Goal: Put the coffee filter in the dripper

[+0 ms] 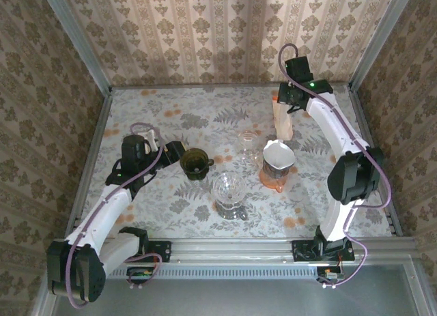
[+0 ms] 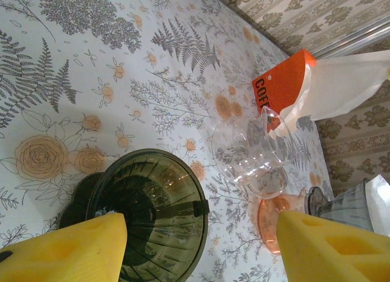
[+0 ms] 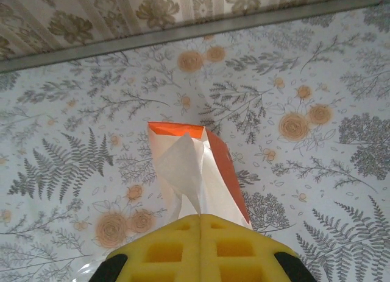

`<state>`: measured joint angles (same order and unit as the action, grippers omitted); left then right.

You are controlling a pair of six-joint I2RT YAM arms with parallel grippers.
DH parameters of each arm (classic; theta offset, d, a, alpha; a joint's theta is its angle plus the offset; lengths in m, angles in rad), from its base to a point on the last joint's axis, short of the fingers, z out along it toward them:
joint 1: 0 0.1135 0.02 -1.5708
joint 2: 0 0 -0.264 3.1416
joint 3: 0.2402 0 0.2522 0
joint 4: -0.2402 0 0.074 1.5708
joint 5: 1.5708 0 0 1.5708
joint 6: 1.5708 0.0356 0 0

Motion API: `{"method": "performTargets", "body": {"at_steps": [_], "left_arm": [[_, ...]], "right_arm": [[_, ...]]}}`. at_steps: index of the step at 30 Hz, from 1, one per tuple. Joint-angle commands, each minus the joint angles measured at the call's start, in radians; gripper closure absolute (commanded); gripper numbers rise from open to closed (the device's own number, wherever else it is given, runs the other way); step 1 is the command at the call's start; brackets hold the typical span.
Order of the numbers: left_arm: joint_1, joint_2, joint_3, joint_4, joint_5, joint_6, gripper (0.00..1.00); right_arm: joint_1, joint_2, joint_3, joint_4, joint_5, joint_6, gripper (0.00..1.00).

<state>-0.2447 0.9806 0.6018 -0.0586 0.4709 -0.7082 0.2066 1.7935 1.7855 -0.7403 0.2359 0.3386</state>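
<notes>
Toward the far right of the tabletop (image 1: 171,111), near its back edge: tall orange paper packet of filters (image 1: 282,118), mouth open. Right jaws shut, yellow foam pads (image 3: 164,251) pressed together on a white paper coffee filter (image 3: 180,166) drawn partly out of the packet's mouth.

Well apart from it, left of centre: dark olive ribbed glass dripper (image 2: 149,215), upright, nothing inside. Left jaws wide, both yellow pads above and to the left of the olive dripper; contact with its rim not clear.

Between packet and olive dripper: clear glass vessel (image 1: 247,144), upright. Just right of that, glass server with an orange base (image 1: 276,174), carrying a grey dripper lined with white paper (image 1: 278,153). Nearer the arm bases, clear ribbed glass dripper on a foot (image 1: 229,191).

Tabletop covered in pale cloth printed with grey ferns and orange flowers. Beige damask-patterned walls (image 1: 205,36) on three sides, grey metal rails (image 1: 78,39) at the corners.
</notes>
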Motion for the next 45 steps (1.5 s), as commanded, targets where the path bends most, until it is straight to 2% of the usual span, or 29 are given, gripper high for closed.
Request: {"method": "performTargets", "body": {"at_steps": [1, 11, 17, 24, 29, 33, 38, 45], "left_arm": [[0.01, -0.021, 0.011, 0.009, 0.021, -0.016, 0.32], [0.009, -0.044, 0.039, -0.009, 0.041, -0.025, 0.32], [0.01, -0.078, 0.07, -0.067, 0.046, -0.001, 0.29], [0.009, -0.083, 0.106, -0.121, 0.067, 0.029, 0.29], [0.009, -0.074, 0.114, -0.125, 0.082, 0.036, 0.28], [0.009, -0.066, 0.112, -0.118, 0.1, 0.041, 0.29], [0.01, -0.064, 0.113, -0.127, 0.12, 0.054, 0.29], [0.008, -0.075, 0.116, -0.147, 0.143, 0.075, 0.3]], "right_arm": [[0.04, -0.106, -0.053, 0.014, 0.035, -0.02, 1.0], [0.209, -0.383, -0.097, -0.014, 0.075, -0.069, 1.0], [0.307, -0.477, -0.026, -0.234, -0.131, -0.035, 1.0], [0.488, -0.445, 0.067, -0.58, -0.279, 0.041, 1.0], [0.58, -0.394, 0.131, -0.746, -0.31, 0.094, 1.0], [0.647, -0.33, 0.144, -0.789, -0.343, 0.124, 1.0], [0.674, -0.281, 0.153, -0.787, -0.396, 0.14, 1.0], [0.691, -0.199, 0.171, -0.744, -0.371, 0.137, 1.0]]}}
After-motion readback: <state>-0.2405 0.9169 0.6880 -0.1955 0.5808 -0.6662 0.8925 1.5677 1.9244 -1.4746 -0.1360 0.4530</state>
